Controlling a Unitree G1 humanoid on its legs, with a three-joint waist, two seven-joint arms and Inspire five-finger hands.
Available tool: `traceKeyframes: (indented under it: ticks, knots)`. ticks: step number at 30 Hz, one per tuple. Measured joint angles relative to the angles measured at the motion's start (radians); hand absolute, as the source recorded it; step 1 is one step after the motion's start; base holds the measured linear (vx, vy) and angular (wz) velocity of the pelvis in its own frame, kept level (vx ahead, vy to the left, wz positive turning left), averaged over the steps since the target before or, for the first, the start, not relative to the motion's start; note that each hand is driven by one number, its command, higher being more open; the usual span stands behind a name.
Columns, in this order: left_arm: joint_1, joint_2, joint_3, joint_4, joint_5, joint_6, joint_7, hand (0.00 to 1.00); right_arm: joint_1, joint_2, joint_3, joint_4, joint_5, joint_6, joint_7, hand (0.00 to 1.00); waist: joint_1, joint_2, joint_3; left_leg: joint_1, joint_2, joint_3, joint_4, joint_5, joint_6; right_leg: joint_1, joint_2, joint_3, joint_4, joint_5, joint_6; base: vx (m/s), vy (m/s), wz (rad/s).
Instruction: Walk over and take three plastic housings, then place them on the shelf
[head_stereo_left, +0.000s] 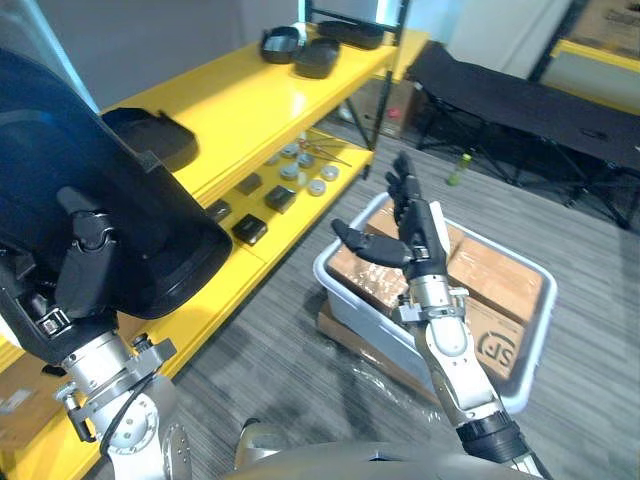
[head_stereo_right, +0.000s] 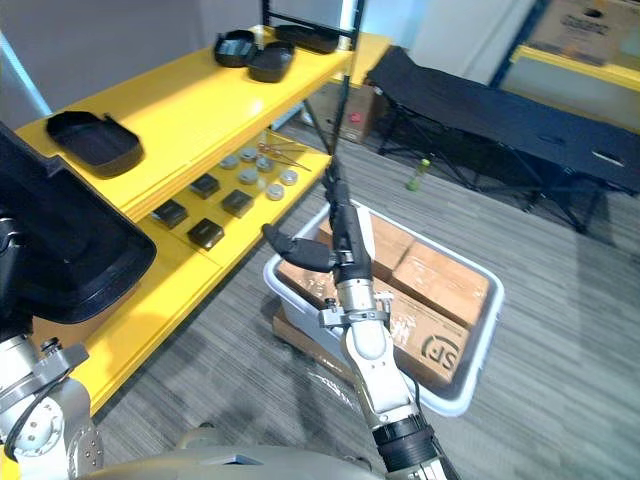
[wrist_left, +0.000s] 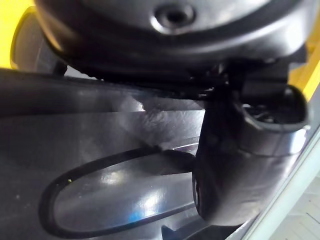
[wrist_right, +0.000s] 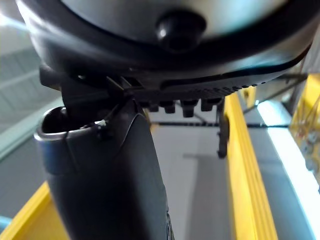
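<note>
Grey carpet floor (head_stereo_left: 290, 360) runs between a long yellow shelf (head_stereo_left: 250, 100) on the left and a black folding cot (head_stereo_left: 520, 110) at the far right.

At the far left, close to the head camera, the left robot hand (head_stereo_left: 85, 262) is closed on a large black plastic housing (head_stereo_left: 160, 240). The housing is tilted up, in front of the shelf's near end. In the left wrist view the thumb (wrist_left: 235, 170) presses against the housing's glossy dark surface.

On the shelf's top board, just beyond the held piece, a second housing (head_stereo_right: 95, 140) lies flat. Far along the same board, two more housings (head_stereo_right: 235, 47) (head_stereo_right: 272, 60) lie close side by side, with a flatter dark tray (head_stereo_right: 310, 38) behind them.

The lower board carries several small black boxes (head_stereo_right: 205, 232). Farther along it is a cluster of round metal discs (head_stereo_right: 255, 170).

Right of the shelf, the right robot hand (head_stereo_left: 415, 235) is raised with its fingers straight and pointing away from the robot. Its thumb sticks out toward the shelf, and it holds nothing. It hangs above the near left part of a pale plastic bin (head_stereo_left: 535, 300) standing on the floor. Inside the bin are brown cardboard boxes (head_stereo_left: 495, 275), and a flat piece of cardboard (head_stereo_left: 345, 335) shows under the bin's near edge.

Beyond the bin, a small green bottle (head_stereo_left: 458, 168) stands on the floor near the cot's legs.
</note>
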Motion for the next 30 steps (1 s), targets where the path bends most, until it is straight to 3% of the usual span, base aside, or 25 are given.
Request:
traceKeyframes:
  ticks: [3, 7, 10, 14, 16, 17, 19, 22, 27, 30]
  knots:
    - [0.007, 0.001, 0.002, -0.033, -0.028, -0.009, -0.064, 0.0, -0.043, -0.014, 0.017, 0.012, 0.006, 0.0, 0.036, 1.0, 0.021, 0.019, 0.012, -0.027, 0.0, -0.038, 0.038, -0.003, -0.003, 0.001, -0.003, -0.028, 0.044, -0.028, -0.002, 0.01, 0.017, 0.33]
    - [0.006, 0.003, -0.022, -0.055, -0.028, -0.01, -0.124, 0.0, -0.044, -0.019, 0.023, 0.022, 0.05, 0.0, 0.059, 1.0, 0.02, 0.047, 0.028, -0.082, -0.009, -0.073, 0.083, -0.004, 0.008, 0.017, -0.003, -0.083, 0.049, -0.035, -0.004, 0.0, 0.019, 0.41]
    - [-0.001, 0.008, -0.06, -0.054, -0.012, -0.011, -0.15, 0.0, -0.01, -0.013, 0.009, 0.033, 0.068, 0.008, 0.064, 1.0, 0.016, 0.054, 0.032, -0.132, -0.019, -0.063, 0.082, 0.037, 0.039, 0.025, -0.004, -0.149, 0.049, -0.049, -0.005, -0.01, 0.0, 0.61]
    - [-0.001, 0.015, -0.07, -0.054, -0.02, -0.025, -0.205, 0.0, 0.028, -0.013, -0.011, 0.041, 0.064, 0.008, 0.088, 1.0, 0.019, 0.069, 0.041, -0.134, -0.028, -0.062, 0.033, 0.076, 0.038, 0.025, -0.029, -0.196, 0.134, -0.106, -0.003, -0.01, 0.009, 0.52]
    - [-0.008, 0.038, -0.078, -0.044, -0.028, -0.046, -0.237, 0.0, 0.041, -0.006, -0.018, 0.04, 0.063, 0.006, 0.103, 1.0, 0.016, 0.061, 0.041, -0.14, -0.042, -0.082, 0.036, 0.079, 0.041, -0.003, -0.054, -0.151, 0.224, -0.177, -0.023, -0.01, 0.023, 0.43]
    - [-0.025, 0.084, -0.099, -0.035, -0.061, -0.054, -0.282, 0.0, 0.057, 0.007, -0.02, 0.04, 0.06, 0.0, 0.102, 1.0, 0.004, 0.042, 0.039, -0.154, -0.061, -0.112, 0.032, 0.092, 0.043, -0.057, -0.053, -0.034, 0.31, -0.264, -0.042, -0.06, -0.02, 0.7]
    - [-0.045, 0.12, -0.14, -0.027, -0.069, -0.062, -0.314, 0.0, 0.063, 0.014, -0.018, 0.04, 0.044, -0.001, 0.1, 1.0, -0.007, 0.025, 0.038, -0.163, -0.078, -0.139, 0.01, 0.116, 0.038, -0.083, -0.055, 0.027, 0.361, -0.308, -0.049, -0.07, -0.075, 0.7]
    - [-0.064, 0.126, -0.211, -0.026, -0.061, -0.062, -0.325, 0.0, 0.057, 0.011, -0.007, 0.04, 0.046, -0.003, 0.114, 1.0, -0.007, 0.026, 0.04, -0.169, -0.078, -0.129, -0.006, 0.151, 0.042, -0.081, -0.047, 0.027, 0.363, -0.306, -0.04, -0.04, -0.044, 0.3]
    - [-0.067, 0.12, -0.246, -0.007, -0.053, -0.063, -0.239, 0.0, 0.044, -0.009, -0.008, 0.04, 0.05, -0.014, 0.146, 1.0, -0.009, 0.049, 0.057, -0.172, -0.063, -0.11, 0.01, 0.153, 0.045, -0.094, -0.042, 0.046, 0.385, -0.325, -0.023, -0.11, -0.005, -0.05]
    - [-0.054, 0.12, -0.241, 0.004, -0.024, -0.062, -0.197, 0.0, 0.049, -0.015, -0.004, 0.038, 0.071, -0.039, 0.149, 1.0, -0.008, 0.038, 0.072, -0.194, -0.06, -0.102, 0.046, 0.131, 0.053, -0.099, -0.043, 0.047, 0.393, -0.326, -0.023, -0.07, 0.024, 0.03]
